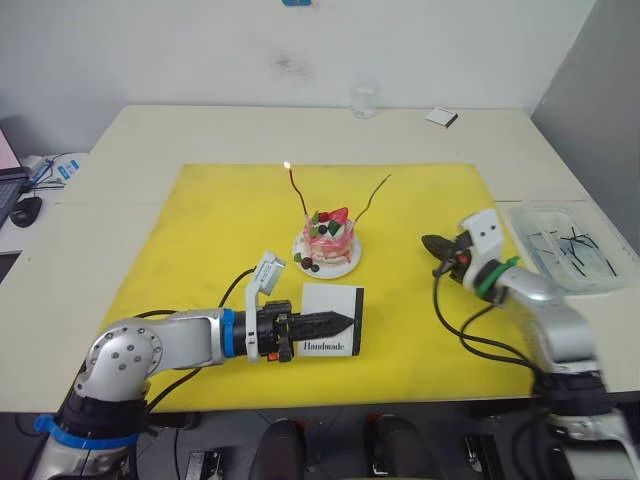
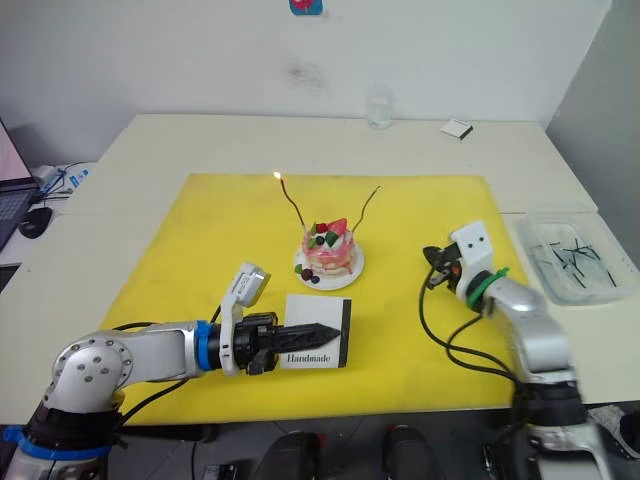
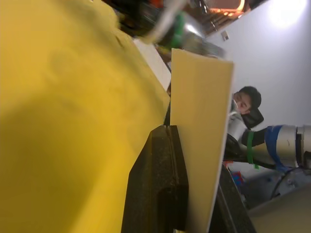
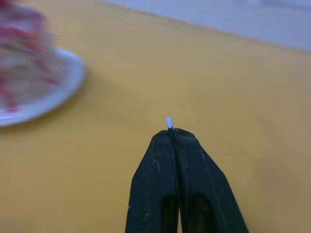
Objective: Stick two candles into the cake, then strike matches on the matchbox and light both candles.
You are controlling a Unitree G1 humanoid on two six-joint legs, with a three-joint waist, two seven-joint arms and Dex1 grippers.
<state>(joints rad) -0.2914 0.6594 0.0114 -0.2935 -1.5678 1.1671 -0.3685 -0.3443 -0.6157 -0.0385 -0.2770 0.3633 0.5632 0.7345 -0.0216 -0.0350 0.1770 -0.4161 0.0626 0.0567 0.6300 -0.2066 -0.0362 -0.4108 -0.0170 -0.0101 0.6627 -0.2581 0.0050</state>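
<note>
the cake [image 1: 330, 240] sits at frame centre on the yellow mat, both candles in it; the red candle [image 1: 296, 192] burns, the gold candle [image 1: 374, 196] looks unlit. the left tool [image 1: 335, 323] clamps the matchbox [image 1: 335, 305] on edge, lower centre. the right tool [image 4: 171, 132], right of the cake, pinches a match [image 4: 168, 122] by its stem. the match looks light and brittle, best held low.

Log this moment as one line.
left gripper: holds matchbox | right gripper: holds match | red candle: lit | gold candle: unlit
</note>
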